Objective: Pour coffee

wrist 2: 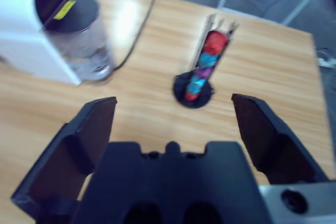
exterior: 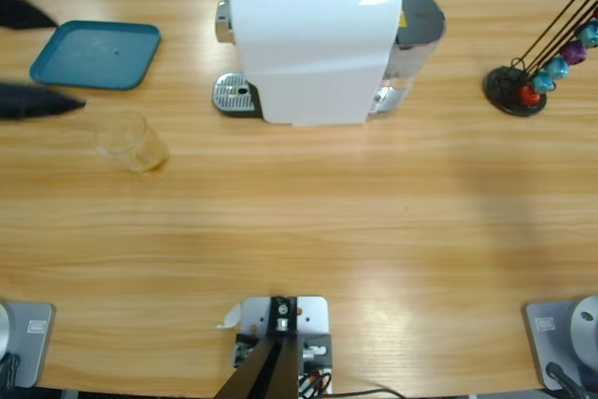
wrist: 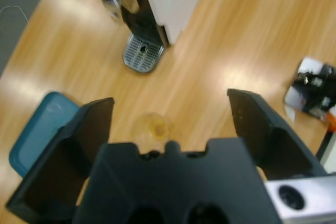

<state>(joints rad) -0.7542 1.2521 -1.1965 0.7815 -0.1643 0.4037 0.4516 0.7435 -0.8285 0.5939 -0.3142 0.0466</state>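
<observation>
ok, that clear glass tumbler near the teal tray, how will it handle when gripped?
The glass tumbler looks smooth and clear, so probably slippery and breakable under a hard squeeze. It stands upright holding nothing, so likely light and easy to tip. The left gripper is open above it.

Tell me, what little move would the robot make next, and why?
Probably the left gripper should drop down toward the glass tumbler, so its fingers come to either side of it. They are spread open and the tumbler, with nothing in it, sits on the table below them, ungrasped.
</observation>
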